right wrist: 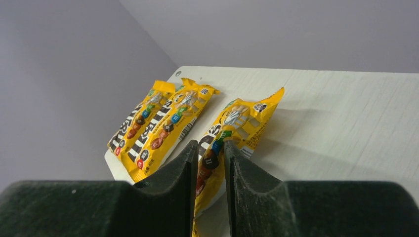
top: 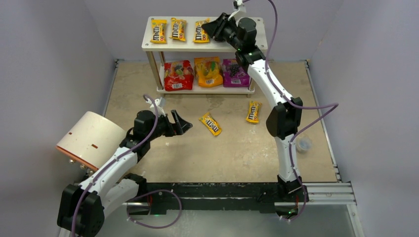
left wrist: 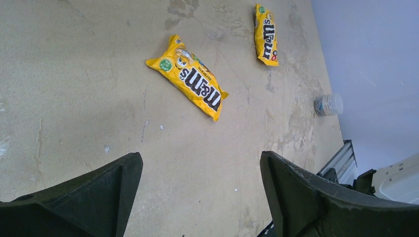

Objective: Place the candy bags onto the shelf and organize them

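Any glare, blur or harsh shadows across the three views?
Top external: even soft light, sharp, mild sheen on the pouches. Left wrist: near packet crisp, left fingers dark, underexposed. Right wrist: right fingers dark and soft; pinched packet throws a soft shadow on the shelf.

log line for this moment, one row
right gripper: shut on held packet, shelf top | left gripper: open, empty | table: centre packet, right packet loose
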Tool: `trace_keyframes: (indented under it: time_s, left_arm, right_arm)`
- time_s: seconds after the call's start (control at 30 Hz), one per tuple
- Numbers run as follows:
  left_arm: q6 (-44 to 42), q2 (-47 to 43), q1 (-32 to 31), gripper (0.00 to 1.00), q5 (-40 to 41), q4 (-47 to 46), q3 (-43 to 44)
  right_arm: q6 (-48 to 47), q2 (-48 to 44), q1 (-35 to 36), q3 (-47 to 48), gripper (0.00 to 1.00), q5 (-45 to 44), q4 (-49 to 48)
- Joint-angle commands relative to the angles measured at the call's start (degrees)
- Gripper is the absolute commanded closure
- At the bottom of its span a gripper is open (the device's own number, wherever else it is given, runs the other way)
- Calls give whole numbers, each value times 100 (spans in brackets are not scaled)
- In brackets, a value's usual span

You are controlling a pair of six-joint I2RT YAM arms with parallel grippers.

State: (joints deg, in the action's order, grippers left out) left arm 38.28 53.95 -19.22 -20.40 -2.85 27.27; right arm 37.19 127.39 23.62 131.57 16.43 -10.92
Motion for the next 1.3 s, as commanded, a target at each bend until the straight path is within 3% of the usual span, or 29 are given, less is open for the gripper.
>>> trace_keyframes:
  time_s: [0.0, 0.37, 0.67, 0.9, 1.27]
  left_arm:
    - [-92, -39, -14, 7, -17, -239, -49]
    - [-93, -68, -18, 7, -12, -224, -72]
    - [-93, -84, -19, 7, 1, -223, -85]
    - [-69, -78, -15, 7, 26, -236, -100]
    - [-36, -38, -17, 8, -5, -303, -136]
  right_arm:
    - [122, 101, 88, 233, 72, 173, -46]
    - [132, 30, 200, 84, 72, -87, -86]
    - [98, -775, 261, -1069, 67, -876, -325]
    - [42, -1033, 311, -1326, 67, -259, -177]
    - [-140, -1407, 415, -1818, 65, -330, -191]
